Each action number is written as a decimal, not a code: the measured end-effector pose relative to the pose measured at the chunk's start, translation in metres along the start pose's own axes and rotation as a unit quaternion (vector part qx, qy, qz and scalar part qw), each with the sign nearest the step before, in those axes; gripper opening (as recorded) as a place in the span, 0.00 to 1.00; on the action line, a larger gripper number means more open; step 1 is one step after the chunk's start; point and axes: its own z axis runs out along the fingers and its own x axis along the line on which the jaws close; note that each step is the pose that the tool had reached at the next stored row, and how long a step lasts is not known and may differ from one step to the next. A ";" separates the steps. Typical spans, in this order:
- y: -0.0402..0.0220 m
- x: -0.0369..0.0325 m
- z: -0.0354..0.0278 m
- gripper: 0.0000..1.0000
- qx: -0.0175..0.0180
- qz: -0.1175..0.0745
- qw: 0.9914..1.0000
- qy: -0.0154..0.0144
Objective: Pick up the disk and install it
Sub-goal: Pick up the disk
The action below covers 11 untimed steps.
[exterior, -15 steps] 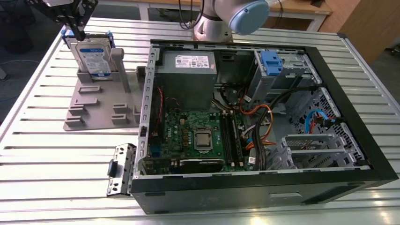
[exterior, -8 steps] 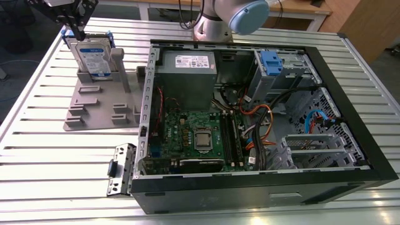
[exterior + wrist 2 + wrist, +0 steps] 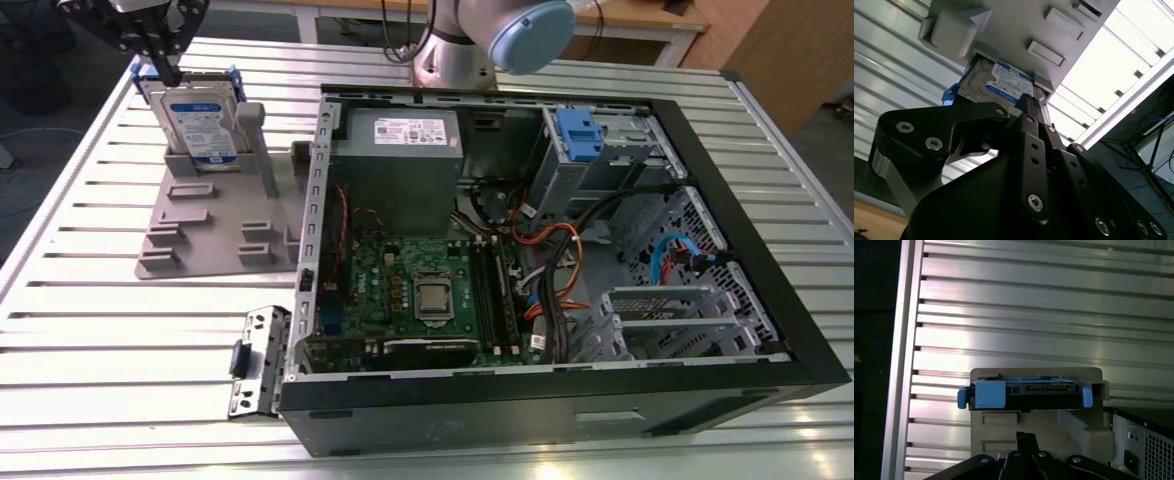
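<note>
The arm (image 3: 514,35) reaches down at the exterior view's far left, its gripper (image 3: 168,72) just above the disk (image 3: 195,112), jaws pinched together on nothing. The disk stands on end in a grey stand (image 3: 200,215) beside the open computer case (image 3: 761,290), long axis vertical, white-and-blue label (image 3: 208,132) facing the exterior camera, print unreadable.

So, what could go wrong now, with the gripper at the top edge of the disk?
1. The disk stands upright in a slot of the grey stand; an off-centre pull by the gripper could jam it or lift the stand.
2. The open computer case is crowded with cables; the disk might snag them.
</note>
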 end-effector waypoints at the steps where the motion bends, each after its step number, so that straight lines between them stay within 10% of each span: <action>1: 0.0000 0.0000 0.0000 0.10 0.000 -0.007 1.000 0.000; 11: 0.0000 0.0000 0.0000 0.10 -0.002 -0.068 0.998 0.002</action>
